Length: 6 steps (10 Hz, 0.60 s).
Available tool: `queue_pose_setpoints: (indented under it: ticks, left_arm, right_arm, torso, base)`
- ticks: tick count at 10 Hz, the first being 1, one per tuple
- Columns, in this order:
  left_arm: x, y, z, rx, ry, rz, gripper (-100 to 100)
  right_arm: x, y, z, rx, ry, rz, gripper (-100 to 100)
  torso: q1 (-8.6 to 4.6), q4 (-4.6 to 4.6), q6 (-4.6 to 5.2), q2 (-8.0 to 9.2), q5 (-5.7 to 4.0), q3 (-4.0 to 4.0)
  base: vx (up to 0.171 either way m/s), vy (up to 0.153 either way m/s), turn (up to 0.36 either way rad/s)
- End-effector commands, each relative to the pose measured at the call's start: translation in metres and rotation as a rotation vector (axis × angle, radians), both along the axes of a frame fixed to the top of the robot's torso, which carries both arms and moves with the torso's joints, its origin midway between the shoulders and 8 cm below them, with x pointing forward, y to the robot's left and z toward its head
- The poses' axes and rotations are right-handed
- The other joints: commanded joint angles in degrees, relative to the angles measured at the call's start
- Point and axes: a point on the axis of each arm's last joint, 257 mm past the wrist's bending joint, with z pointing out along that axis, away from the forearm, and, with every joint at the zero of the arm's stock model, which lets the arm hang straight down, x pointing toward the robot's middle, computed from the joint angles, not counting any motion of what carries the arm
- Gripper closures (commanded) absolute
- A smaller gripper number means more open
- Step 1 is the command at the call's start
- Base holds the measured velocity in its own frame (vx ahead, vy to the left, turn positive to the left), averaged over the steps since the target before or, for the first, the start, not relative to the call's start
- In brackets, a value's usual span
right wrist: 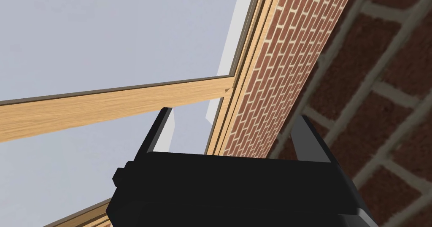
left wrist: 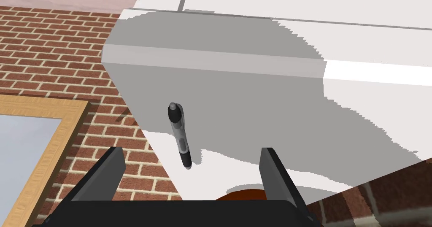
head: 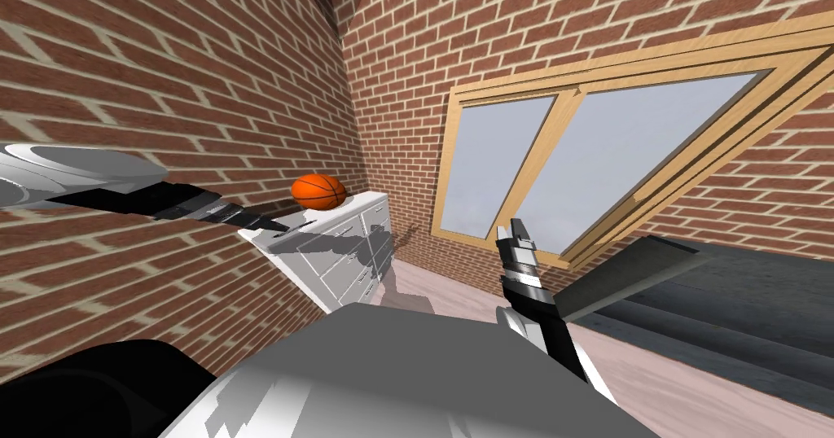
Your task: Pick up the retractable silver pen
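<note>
The pen (left wrist: 179, 135), silver-grey with black ends, lies on the top of a white dresser (left wrist: 274, 110), near one corner. My left gripper (left wrist: 192, 152) hangs open still well away from it. The pen sits ahead of the gap between the fingers, closer to one finger (left wrist: 110, 169) than to the other. In the head view my left gripper (head: 269, 225) reaches over the near end of the dresser (head: 358, 203). My right gripper (head: 515, 234) is raised in front of the window, open and holding nothing.
An orange basketball (head: 319, 190) rests on the dresser top beyond my left gripper, and its edge (left wrist: 244, 193) shows by the gripper body. A brick wall runs behind the dresser. A wood-framed window (head: 570, 156) lies to the right.
</note>
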Motion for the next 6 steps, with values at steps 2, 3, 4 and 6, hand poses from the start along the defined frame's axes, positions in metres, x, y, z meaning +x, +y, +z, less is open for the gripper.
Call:
queue_pose_setpoints:
  ticks: [2,3,4,6]
  left_arm:
    - [-0.002,0.0,0.0,0.002,0.009,0.002,-100]
    - [-0.002,0.0,0.0,0.001,0.011,0.003,0]
    - [-0.011,0.008,-0.015,0.0,0.011,0.017,-100]
    - [-0.013,0.012,-0.016,0.022,0.025,0.014,-100]
  right_arm:
    - [0.0,0.0,0.0,0.0,0.0,0.0,0]
    - [0.0,0.0,0.0,0.0,0.0,0.0,0]
    - [0.0,0.0,0.0,0.0,0.0,0.0,0]
    - [0.0,0.0,0.0,0.0,0.0,0.0,0]
  torso:
    - [0.1,0.05,-0.02,0.23,0.03,0.13]
    - [0.23,0.1,-0.03,0.41,0.06,0.24]
    - [0.3,0.13,-0.04,0.51,0.08,0.3]
    - [0.28,0.12,-0.04,0.46,0.08,0.28]
  base:
    - [0.038,-0.036,0.007]
    - [0.006,-0.005,-0.002]
    - [0.033,-0.023,-0.086]
    - [0.03,-0.021,-0.034]
